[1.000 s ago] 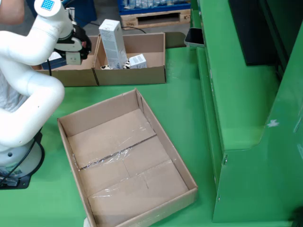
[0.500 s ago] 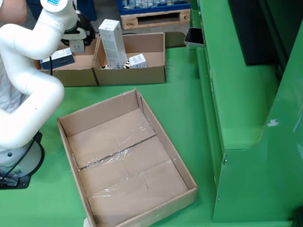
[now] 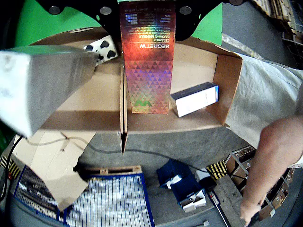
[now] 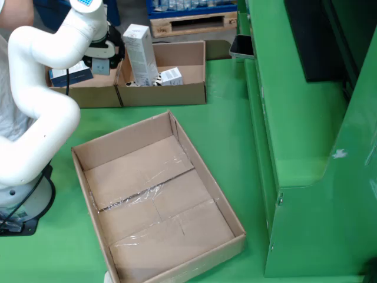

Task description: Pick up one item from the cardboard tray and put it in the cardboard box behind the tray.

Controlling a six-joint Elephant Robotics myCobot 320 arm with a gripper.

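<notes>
In the view that rides on the gripper, a tall red holographic carton (image 3: 147, 61) hangs straight down from my gripper (image 3: 147, 8), which is shut on its top end. It hovers over the divider between two cardboard boxes (image 3: 124, 104). In the view from the side, the gripper (image 4: 101, 56) is above the same boxes (image 4: 118, 94) at the back, and the arm hides most of the carton. The large cardboard tray (image 4: 88, 156) in front holds no items.
A white-and-blue box (image 3: 194, 99) (image 4: 69, 73) lies in one back box. The other holds a tall white carton (image 4: 139, 53), a small white box (image 4: 171, 75) and a black-and-white item (image 3: 102, 49). A person's arm (image 3: 279, 156) is close. A green wall (image 4: 306, 118) stands at right.
</notes>
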